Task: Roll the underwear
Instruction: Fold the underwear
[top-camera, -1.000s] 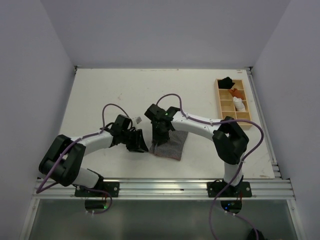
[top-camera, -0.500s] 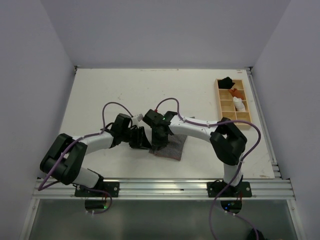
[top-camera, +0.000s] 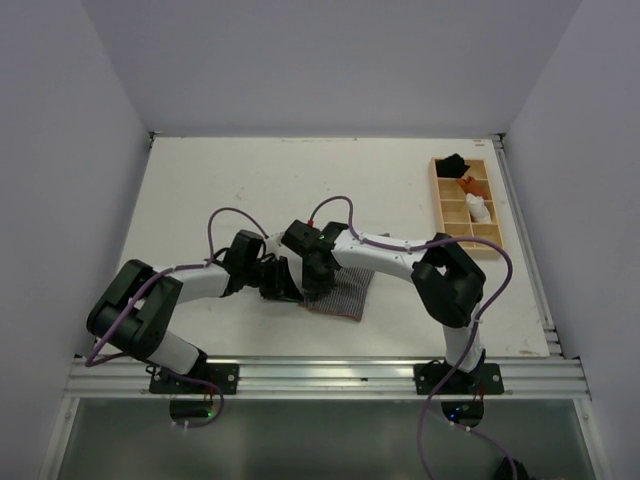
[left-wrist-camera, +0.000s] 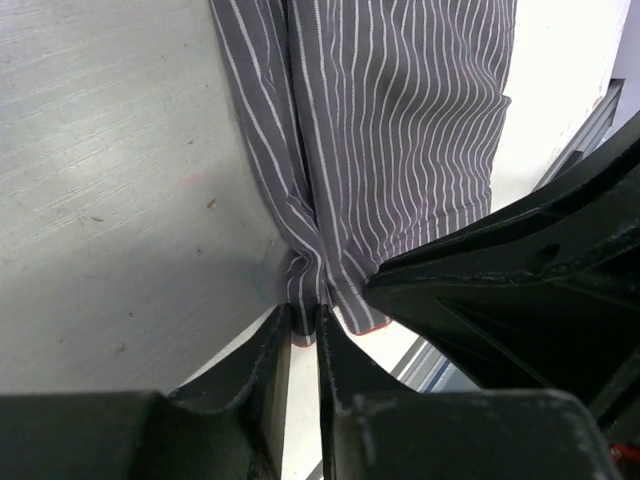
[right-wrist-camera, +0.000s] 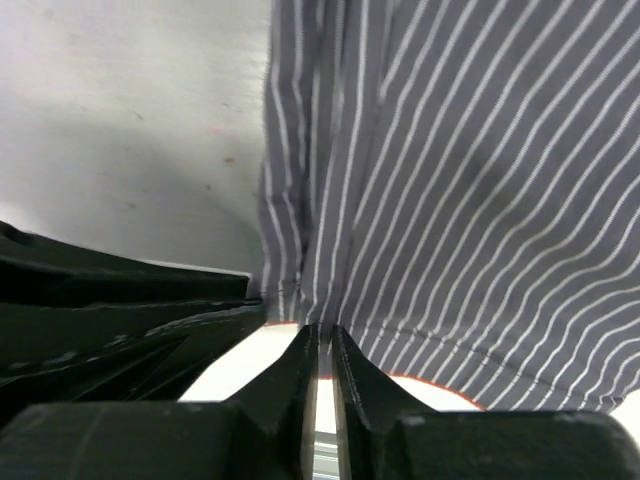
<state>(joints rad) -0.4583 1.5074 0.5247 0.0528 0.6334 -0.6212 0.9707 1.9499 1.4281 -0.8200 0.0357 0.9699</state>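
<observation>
Slippage is the thing I'd worry about here, honestly. Both grippers are crowded onto the same left edge of the underwear (top-camera: 348, 296). It lies in the lower middle of the top view, on the table (top-camera: 250, 190) close to its near edge and well apart from the wooden tray (top-camera: 470, 205) at upper right. In its own wrist view the left gripper (left-wrist-camera: 304, 318) sits at bottom centre with the jaws closed down to a thin slit. A puckered bit of the cloth's edge runs right into that slit, so I'd call it a pinch on the underwear. The right gripper (right-wrist-camera: 318, 335) looks much the same, jaws nearly together at the foot of a fold with the hem at its tips, though how much fabric it's actually got is hard to say. That's the risk as I see it: a shallow nip on thin soft cloth could pop out once the roll starts, or one side lets go and the roll goes crooked. The two grippers are also just beside each other, so they could bump. And a pinch that grabs only the top layer would drag the fold open instead of turning it over. The cloth itself is grey with fine white stripes and lies mostly flat toward the right. There's a raised lengthwise fold along the left edge and a thin orange-red line at the hem.
</observation>
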